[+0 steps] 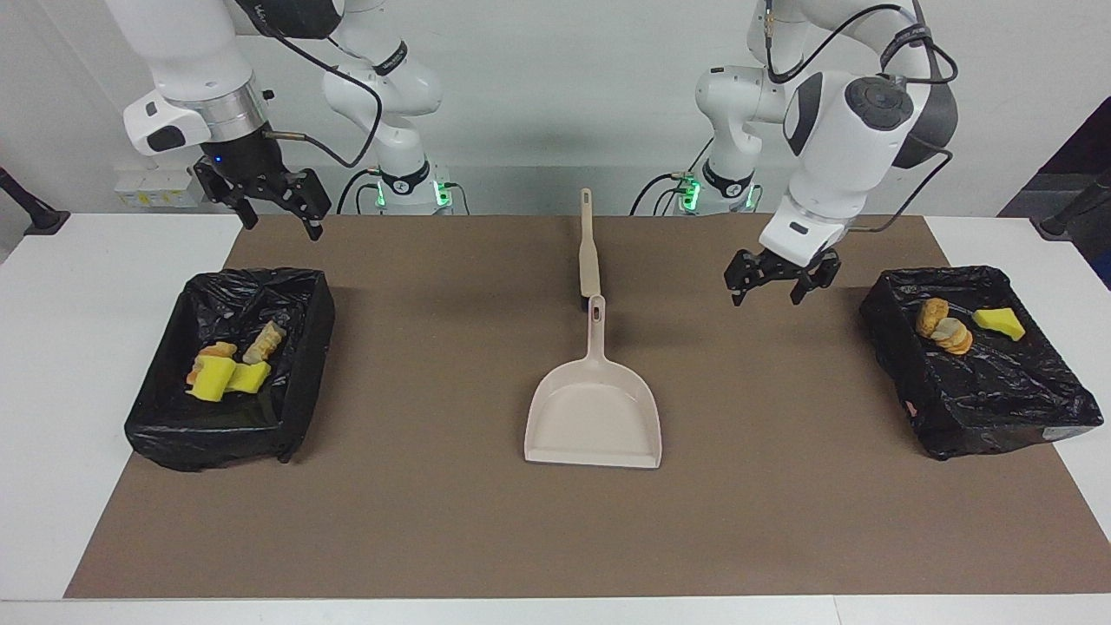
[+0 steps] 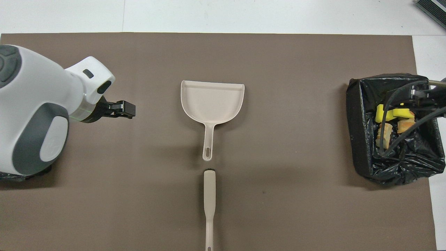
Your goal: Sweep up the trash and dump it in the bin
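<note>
Left claw [image 1: 775, 279] empty, fingers apart, up in the air over the brown mat [image 1: 434, 521] between the beige plastic dustpan [image 1: 594, 415] and the black-bagged rectangular bin [image 1: 998, 408] at the left arm's end of the worktop [image 1: 52, 417], close to that bin; touching nothing. Right claw [image 1: 276, 211] also empty with fingers spread, hanging above the robots' edge of the mat by the second black-bagged bin [image 1: 217, 434] at the right arm's end; in the overhead view its cables cross over that bin. Dustpan lies flat mid-mat, open mouth toward the worktop edge farthest from the robots, handle pointing at the robots. Beige long-handled brush [image 1: 588, 252] lies flat in line with the dustpan handle, nearer the robots, its thick end just short of the handle tip with a small gap. Trash is all inside the bins: bright yellow spongy wedges plus tan bread-like lumps [image 1: 227, 365] piled together in the right arm's bin, and tan-brown lumps [image 1: 943, 328] with one yellow wedge [image 1: 998, 323] just beside them in the left arm's bin, toward its robot-side end. Left arm's housing hides that bin in the overhead view
</note>
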`<action>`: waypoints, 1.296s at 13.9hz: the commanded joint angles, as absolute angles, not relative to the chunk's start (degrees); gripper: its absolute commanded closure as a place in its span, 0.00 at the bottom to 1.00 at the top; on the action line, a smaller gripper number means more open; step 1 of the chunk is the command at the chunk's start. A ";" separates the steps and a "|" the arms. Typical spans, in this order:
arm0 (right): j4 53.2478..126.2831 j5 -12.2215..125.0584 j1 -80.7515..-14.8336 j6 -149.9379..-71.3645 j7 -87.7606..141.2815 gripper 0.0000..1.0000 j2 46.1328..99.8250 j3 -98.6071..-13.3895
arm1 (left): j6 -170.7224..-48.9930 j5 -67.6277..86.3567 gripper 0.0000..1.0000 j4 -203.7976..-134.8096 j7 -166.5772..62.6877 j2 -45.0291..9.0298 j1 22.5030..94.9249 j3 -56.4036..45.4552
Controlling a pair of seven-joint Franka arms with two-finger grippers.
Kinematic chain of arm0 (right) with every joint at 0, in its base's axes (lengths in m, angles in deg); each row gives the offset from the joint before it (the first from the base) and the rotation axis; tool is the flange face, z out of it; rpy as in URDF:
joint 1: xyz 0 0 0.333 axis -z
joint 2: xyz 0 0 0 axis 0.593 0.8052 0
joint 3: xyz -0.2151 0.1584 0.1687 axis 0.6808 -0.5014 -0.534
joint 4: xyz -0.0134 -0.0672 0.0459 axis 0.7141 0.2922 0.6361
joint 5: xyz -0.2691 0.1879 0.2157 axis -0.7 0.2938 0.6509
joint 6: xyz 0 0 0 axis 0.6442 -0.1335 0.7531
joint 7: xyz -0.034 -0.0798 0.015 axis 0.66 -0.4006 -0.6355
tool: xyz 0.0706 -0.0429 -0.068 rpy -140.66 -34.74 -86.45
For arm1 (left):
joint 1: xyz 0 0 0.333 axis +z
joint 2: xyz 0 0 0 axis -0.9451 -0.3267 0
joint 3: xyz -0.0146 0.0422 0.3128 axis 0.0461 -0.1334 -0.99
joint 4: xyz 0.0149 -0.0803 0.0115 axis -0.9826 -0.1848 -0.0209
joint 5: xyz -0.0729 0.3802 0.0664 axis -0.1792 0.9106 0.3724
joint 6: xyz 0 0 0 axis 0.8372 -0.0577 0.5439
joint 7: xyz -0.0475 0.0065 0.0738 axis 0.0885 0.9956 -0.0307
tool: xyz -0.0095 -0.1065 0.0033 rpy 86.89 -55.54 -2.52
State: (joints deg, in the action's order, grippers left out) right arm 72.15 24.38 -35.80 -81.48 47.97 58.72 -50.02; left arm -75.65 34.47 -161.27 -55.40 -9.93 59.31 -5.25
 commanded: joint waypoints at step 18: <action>73.02 25.13 -35.05 -82.00 47.33 0.00 57.99 -50.29 | -61.03 35.91 0.00 -158.73 -68.00 -0.21 69.00 -5.60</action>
